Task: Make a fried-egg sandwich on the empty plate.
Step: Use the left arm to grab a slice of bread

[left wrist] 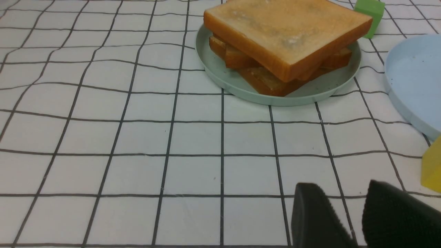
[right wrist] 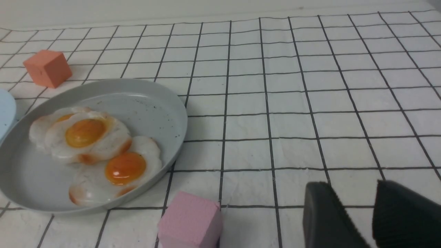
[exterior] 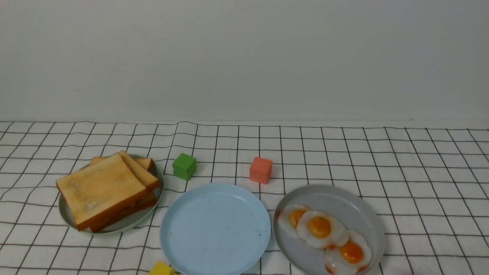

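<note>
The empty light blue plate [exterior: 216, 229] lies at the front centre, bare. Several toast slices [exterior: 101, 189] are stacked on a pale green plate [exterior: 68, 219] to its left. Three fried eggs [exterior: 319, 227] overlap on a grey plate [exterior: 344, 202] to its right. Neither gripper shows in the front view. In the left wrist view my left gripper [left wrist: 341, 187] is open and empty over the cloth, well short of the toast [left wrist: 286, 31]. In the right wrist view my right gripper [right wrist: 348, 187] is open and empty, off to the side of the eggs [right wrist: 86, 132].
A green cube [exterior: 184, 166] and an orange-red cube [exterior: 261, 170] stand behind the blue plate. A yellow cube [exterior: 161, 269] sits at its front left edge. A pink cube [right wrist: 191, 220] stands just before the grey plate [right wrist: 151, 103]. A checked cloth covers the table.
</note>
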Motion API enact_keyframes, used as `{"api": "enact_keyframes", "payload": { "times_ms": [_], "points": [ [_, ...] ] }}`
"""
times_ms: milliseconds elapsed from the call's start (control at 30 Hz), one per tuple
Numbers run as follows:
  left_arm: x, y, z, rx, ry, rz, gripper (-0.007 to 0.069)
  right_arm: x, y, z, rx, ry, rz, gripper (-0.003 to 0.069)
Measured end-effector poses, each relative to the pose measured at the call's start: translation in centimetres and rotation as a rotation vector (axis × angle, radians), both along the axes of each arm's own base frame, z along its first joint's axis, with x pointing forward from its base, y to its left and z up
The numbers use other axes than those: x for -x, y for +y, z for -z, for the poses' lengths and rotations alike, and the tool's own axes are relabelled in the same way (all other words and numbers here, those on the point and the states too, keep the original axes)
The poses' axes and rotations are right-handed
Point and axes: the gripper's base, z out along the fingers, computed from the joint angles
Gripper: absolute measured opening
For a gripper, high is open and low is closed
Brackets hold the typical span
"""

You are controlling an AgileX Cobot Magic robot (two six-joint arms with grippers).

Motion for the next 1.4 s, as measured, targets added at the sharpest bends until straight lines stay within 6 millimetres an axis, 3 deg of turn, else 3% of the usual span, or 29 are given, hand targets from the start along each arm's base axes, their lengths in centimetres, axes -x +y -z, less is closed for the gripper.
{"api": "enact_keyframes", "payload": {
  "times_ms": [300,500,700,833,933,1100,1167,1300,1367,1400],
  "points": [
    [0.0,0.0,0.0,0.000,0.000,0.000,0.0237,-0.1,0.0,-0.1,-0.003,-0.034,-0.003,0.0241],
    [0.0,0.0,0.0,-0.001,0.000,0.000,0.0237,-0.4,0.1,-1.2,-0.016,-0.165,-0.012,0.0241],
    [0.0,0.0,0.0,-0.011,-0.004,-0.001,0.0237,-0.4,0.3,-2.0,-0.099,-0.245,-0.012,0.0241],
    [-0.3,-0.1,-0.6,-0.001,-0.094,0.006,0.0237,-0.4,0.3,-2.8,-0.242,-0.331,0.001,0.0241],
    [-0.6,-0.2,-2.3,0.016,-0.283,0.018,0.0237,-0.3,0.1,-4.1,-0.365,-0.470,0.012,0.0241],
    [-0.5,-0.3,-4.4,0.110,-0.513,0.023,0.0237,0.0,-0.1,-5.4,-0.385,-0.620,0.010,0.0241],
    [0.0,-0.2,-6.2,0.263,-0.712,0.028,0.0237,0.3,-0.2,-6.4,-0.388,-0.685,0.005,0.0242],
    [0.9,-0.1,-8.9,0.425,-0.871,0.047,0.0237,0.8,-0.2,-9.4,-0.405,-0.765,-0.010,0.0241],
    [2.3,-0.1,-13.8,0.435,-0.981,0.088,0.0237,1.6,-0.2,-14.3,-0.389,-0.859,-0.035,0.0241],
    [2.4,-0.1,-14.2,0.430,-0.983,0.090,0.0237,1.6,-0.2,-14.7,-0.387,-0.866,-0.037,0.0241]
  ]
}}
